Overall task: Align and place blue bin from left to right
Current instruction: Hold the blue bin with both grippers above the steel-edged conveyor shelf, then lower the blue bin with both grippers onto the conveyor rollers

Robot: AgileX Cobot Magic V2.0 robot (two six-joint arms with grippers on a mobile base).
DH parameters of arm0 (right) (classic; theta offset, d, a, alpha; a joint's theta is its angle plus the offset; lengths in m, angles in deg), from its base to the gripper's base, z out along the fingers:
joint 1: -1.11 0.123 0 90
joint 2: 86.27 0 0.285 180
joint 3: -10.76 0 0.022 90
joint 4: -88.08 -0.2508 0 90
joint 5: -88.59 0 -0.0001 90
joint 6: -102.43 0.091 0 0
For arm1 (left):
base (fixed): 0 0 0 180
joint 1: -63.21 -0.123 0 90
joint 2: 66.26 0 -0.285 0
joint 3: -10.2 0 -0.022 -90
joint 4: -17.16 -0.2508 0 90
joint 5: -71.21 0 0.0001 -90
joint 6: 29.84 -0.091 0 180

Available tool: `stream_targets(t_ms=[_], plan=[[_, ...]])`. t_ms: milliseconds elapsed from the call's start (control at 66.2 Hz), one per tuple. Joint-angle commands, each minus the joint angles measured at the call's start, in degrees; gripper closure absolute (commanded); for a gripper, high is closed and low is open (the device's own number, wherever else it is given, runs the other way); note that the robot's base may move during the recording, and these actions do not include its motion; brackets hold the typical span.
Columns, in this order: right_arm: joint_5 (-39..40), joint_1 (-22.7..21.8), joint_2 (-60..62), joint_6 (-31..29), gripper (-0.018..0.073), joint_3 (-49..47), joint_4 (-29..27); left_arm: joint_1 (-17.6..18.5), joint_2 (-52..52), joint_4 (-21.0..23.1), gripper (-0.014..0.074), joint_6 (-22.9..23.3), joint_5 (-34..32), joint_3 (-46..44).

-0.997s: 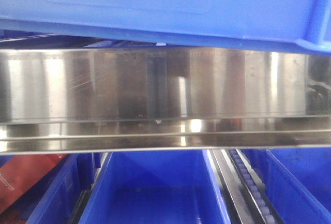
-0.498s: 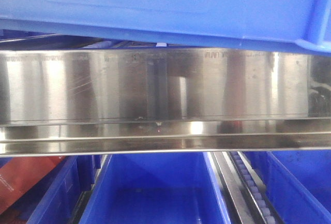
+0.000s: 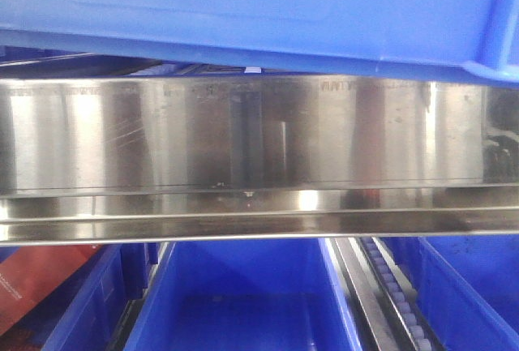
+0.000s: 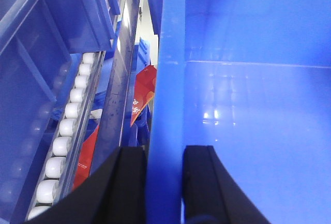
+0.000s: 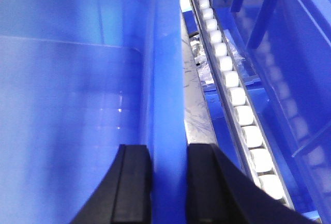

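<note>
The blue bin (image 3: 243,6) filled the top of the front view, its smooth side wall running the full width just above a wide stainless steel rail (image 3: 243,132) of the shelf, with a ribbed corner showing at the right edge. Below the rail stood darker blue bins (image 3: 243,302) in a row, open tops facing up, and a red package (image 3: 36,274) lay at the lower left. A roller track (image 3: 397,294) ran between two of those bins on the right.

In the left wrist view the left gripper (image 4: 164,182) was clamped on the blue bin's left wall, one black finger (image 4: 126,182) outside and the other inside, with the rim squeezed between them. White rollers (image 4: 64,131) lined a track to the left of it, and red packaging showed beneath the metal rail.

In the right wrist view the right gripper (image 5: 168,182) was closed on the bin's right wall in the same way, one finger (image 5: 132,182) inside and one outside. A roller track (image 5: 232,89) ran along the right, beside the rail
</note>
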Motion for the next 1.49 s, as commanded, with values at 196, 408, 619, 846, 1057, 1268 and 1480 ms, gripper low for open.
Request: stream_targets(t_ms=[196,408,619,846,1057,1268,1480], plan=[[23.1,0.9,-0.3,-0.1,0.0629,-0.5,-0.9,1.3,-0.4,0.4,0.0707,0.6,-12.8,-0.7],[23.1,0.9,-0.3,-0.1,0.0629,-0.6,-0.9,0.8,-0.4,2.5,0.0707,0.6,-12.8,-0.7],[23.1,-2.6,-2.7,0.3,0.0629,-4.1,-1.3,-8.8,-0.4,19.0,0.0707,-5.3,-18.1,-1.3],[25.1,-5.9,-9.0,-0.1,0.0629,-11.3,-3.0,-15.6,1.7,27.0,0.0707,-11.1,-22.8,-1.3],[25.5,-7.7,-16.0,-1.7,0.0629,-18.5,-4.6,-18.9,4.8,32.4,0.0707,-14.6,-23.6,-1.3],[25.3,-9.8,-20.4,-3.6,0.0629,-22.8,-9.3,-22.0,6.4,35.0,0.0707,-14.8,-25.6,-1.3],[26.1,-11.8,-21.9,-3.7,0.0629,-22.8,-9.7,-23.4,8.6,35.0,0.0707,-15.7,-26.6,-1.3]])
